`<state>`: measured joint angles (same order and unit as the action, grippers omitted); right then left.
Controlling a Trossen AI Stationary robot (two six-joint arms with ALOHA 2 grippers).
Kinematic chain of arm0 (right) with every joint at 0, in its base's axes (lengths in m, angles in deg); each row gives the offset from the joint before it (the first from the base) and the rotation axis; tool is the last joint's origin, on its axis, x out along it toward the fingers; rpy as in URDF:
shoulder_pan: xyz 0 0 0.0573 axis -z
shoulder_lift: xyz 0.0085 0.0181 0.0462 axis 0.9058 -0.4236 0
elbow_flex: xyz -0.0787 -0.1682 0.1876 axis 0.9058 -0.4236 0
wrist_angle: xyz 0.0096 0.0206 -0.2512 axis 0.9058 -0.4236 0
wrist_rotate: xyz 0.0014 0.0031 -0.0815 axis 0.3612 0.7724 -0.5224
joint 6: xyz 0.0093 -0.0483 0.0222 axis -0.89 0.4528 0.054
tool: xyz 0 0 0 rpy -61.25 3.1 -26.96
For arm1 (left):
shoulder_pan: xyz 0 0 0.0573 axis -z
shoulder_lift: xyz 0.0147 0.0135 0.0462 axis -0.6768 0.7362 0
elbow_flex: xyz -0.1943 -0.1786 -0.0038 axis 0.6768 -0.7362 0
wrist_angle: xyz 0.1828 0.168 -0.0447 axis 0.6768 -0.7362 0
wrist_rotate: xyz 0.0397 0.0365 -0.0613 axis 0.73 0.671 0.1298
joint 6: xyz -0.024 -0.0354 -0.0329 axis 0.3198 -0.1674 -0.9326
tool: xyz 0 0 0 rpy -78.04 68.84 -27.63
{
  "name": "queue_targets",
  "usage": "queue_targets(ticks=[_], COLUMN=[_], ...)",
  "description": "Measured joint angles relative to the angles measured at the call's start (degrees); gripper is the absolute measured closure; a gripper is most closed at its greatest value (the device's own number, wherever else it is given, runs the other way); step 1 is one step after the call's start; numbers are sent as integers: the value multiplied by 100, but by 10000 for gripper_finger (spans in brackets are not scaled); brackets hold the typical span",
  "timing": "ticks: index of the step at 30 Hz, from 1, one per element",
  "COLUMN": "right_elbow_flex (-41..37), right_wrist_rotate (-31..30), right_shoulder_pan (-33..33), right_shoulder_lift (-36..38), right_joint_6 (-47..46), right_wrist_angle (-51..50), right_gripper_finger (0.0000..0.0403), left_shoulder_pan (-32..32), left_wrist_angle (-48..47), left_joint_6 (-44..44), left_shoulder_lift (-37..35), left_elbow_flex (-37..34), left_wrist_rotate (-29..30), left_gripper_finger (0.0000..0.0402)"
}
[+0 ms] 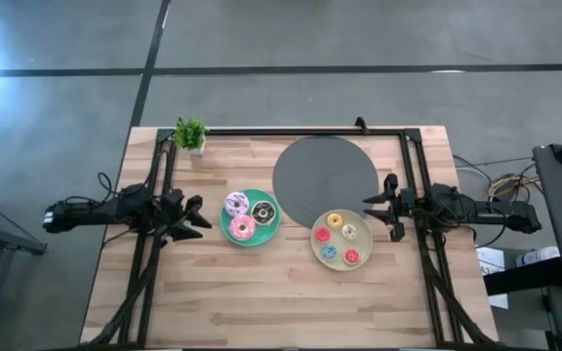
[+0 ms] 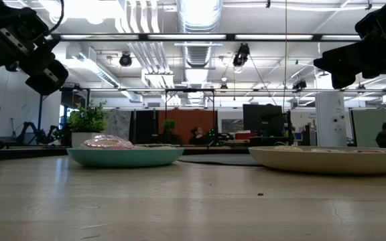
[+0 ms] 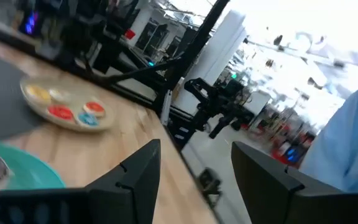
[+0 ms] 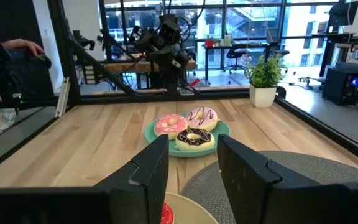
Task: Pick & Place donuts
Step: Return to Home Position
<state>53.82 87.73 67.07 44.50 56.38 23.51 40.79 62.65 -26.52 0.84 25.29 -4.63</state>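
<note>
In the high view, three larger donuts, lilac-white sprinkled [image 1: 236, 204], chocolate [image 1: 263, 211] and pink-iced [image 1: 242, 228], lie on a teal plate [image 1: 261, 240]. Several tiny red, yellow, white and blue donuts [image 1: 349, 232] lie on a pale-yellow plate [image 1: 367, 240]. My left gripper [image 1: 201, 217] hovers open just left of the teal plate. My right gripper [image 1: 371, 208] hovers partly open just right of the pale plate, above the mat's edge. The right wrist view shows the three larger donuts [image 4: 188, 129] ahead of the partly open fingers [image 4: 193, 168]. The left wrist view shows the tiny donuts [image 3: 73, 112] beyond its open fingers [image 3: 194, 174].
A dark grey round mat [image 1: 325, 174] lies at the far middle of the table, partly under the pale plate. A small potted plant [image 1: 191, 135] stands at the far left corner. Black frame rails run along the left, right and far edges. Bare wood fills the near half.
</note>
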Motion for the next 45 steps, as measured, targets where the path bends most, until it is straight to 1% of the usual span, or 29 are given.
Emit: queue_targets(ticks=[2,7,10,13,18,22,32,45], right_elbow_flex=[0,0,0,0,0,0,0,0], right_wrist_rotate=[0,0,0,0,0,0,0,0], right_shoulder_pan=[0,0,0,0,2,0,1,2], right_shoulder_lift=[0,-4,-4,-4,-4,-4,-4,-4], right_joint_6=[-11,-14,-5,1,0,0,-1,-2], right_wrist_angle=[0,0,0,0,0,0,0,0], right_gripper_finger=[275,275,275,275,275,275,275,275], left_shoulder_pan=[0,20,20,20,20,15,15,15], left_wrist_angle=[-21,-66,-77,-93,-105,-96,43,88], left_joint_6=[551,2379,3149,3650,3592,3762,3076,3048], left_shoulder_lift=[-1,-2,-2,-2,-2,-2,49,51], left_elbow_flex=[0,-1,-2,-2,-4,-11,-11,-13], left_wrist_rotate=[0,-4,-2,6,17,46,42,42], left_gripper_finger=[229,229,229,229,229,229,229,229])
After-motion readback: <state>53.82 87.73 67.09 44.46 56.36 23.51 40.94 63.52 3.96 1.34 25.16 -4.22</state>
